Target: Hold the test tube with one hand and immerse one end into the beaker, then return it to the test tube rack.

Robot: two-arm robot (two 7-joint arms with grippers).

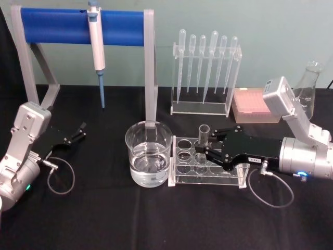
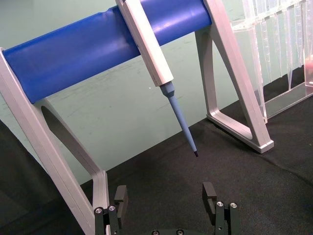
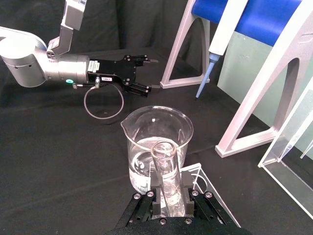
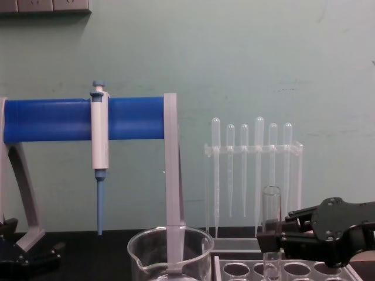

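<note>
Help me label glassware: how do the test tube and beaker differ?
The test tube is slim; the beaker is wide, spouted. The beaker holds clear liquid; the test tube looks empty. The right gripper holds the test tube in the rack; the beaker stands free. Both are clear glass.

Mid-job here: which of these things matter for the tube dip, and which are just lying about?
In the job: test tube, held by the right gripper; beaker; test tube rack.
Lying about: pipettor, blue stand, pipettes, pink box, flask; left gripper parked at left.
</note>
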